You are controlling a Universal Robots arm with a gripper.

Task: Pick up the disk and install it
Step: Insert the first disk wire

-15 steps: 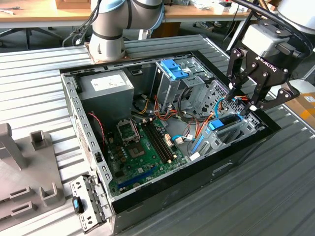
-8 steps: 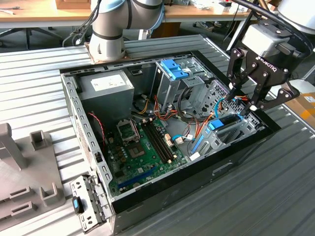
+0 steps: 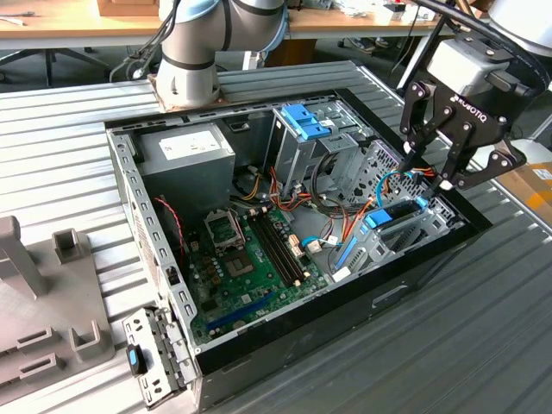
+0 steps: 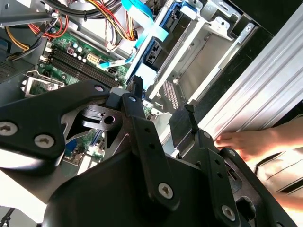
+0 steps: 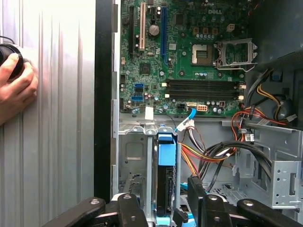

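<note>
My gripper (image 3: pixel 429 175) is partly open and holds nothing, with a finger on either side of the disk (image 5: pixel 164 182). The disk stands on edge in the grey drive bay (image 5: pixel 135 153) at the case corner. Seating it well, I judge, means pushing straight along the bay's guides with both blue rails level, never twisting, and staying clear of the orange and yellow cables (image 5: pixel 208 158) just beside it (a person's hand (image 5: pixel 16 82) rests on the table, well apart).

Open room above motherboard (image 3: pixel 250 259). Disk (image 3: pixel 398 212) bay hemmed in: orange-black cable bundle (image 3: pixel 345 207) on exterior view's left, case end wall (image 3: pixel 473 222) on right. Person's hand (image 5: pixel 16 87) on table (image 5: pixel 57 142) outside case side wall (image 5: pixel 104 94).
</note>
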